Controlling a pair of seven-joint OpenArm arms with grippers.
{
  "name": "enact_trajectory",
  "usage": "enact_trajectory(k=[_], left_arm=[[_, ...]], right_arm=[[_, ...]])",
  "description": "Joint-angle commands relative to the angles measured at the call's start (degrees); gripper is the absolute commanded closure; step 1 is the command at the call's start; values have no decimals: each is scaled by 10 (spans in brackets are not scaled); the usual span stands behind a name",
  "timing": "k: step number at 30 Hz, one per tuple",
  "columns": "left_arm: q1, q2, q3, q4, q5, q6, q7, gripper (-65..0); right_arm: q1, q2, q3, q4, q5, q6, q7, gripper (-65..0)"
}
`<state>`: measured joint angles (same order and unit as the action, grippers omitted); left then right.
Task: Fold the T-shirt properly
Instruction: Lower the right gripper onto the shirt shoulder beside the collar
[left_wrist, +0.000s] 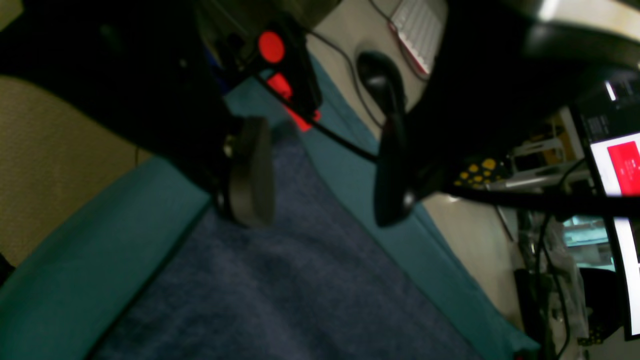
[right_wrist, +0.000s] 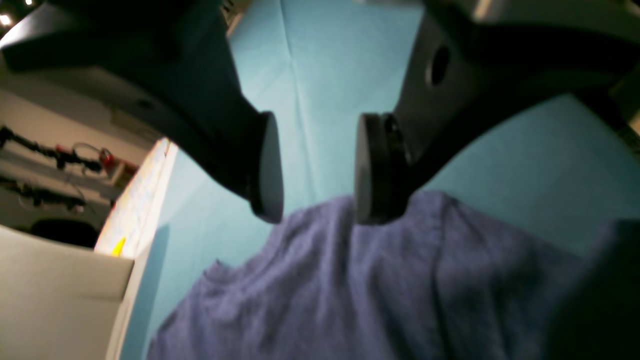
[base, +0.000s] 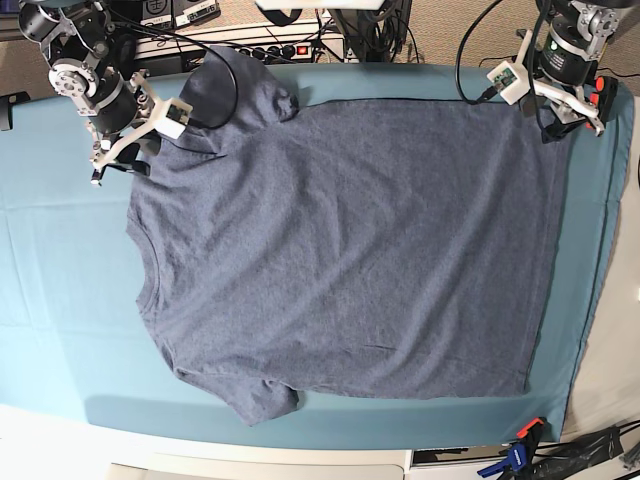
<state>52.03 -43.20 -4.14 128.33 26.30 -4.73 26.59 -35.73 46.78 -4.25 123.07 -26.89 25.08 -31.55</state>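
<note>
T-shirt (base: 350, 260): spread flat across the teal cloth (base: 60, 300), frame centre.
Left gripper (left_wrist: 320, 170): jaws wide, holding nothing, upper right.
Right gripper (right_wrist: 315, 165): jaws wide, holding nothing, upper left.

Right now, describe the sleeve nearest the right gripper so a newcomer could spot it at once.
Start at the teal table cloth covering the table, then the blue-grey T-shirt spread flat across it. In the base view its collar faces left; the sleeve is at the shirt's top-left corner, beside the open right gripper. Unlike the lower sleeve, it lies towards the cloth's far edge.
</note>
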Motion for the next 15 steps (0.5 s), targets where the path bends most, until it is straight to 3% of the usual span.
enact_trajectory(k=[1,9,13,15], left_arm=[[3,-6,-3,7,6,10,-4,-337],[0,-23,-3,-72,7,-10,-28,-337],[-17,-27,-3,-99,6,-10,-31,-337],[-21,-27,-3,-102,6,-10,-31,-337]], right_arm=[[1,10,5,10,-1,-12,0,-247],[-41,10,5,10,-25,-2,7,-246],[-43,10,5,10,-22,28,9,-246],[-43,10,5,10,-10,63,7,-246]])
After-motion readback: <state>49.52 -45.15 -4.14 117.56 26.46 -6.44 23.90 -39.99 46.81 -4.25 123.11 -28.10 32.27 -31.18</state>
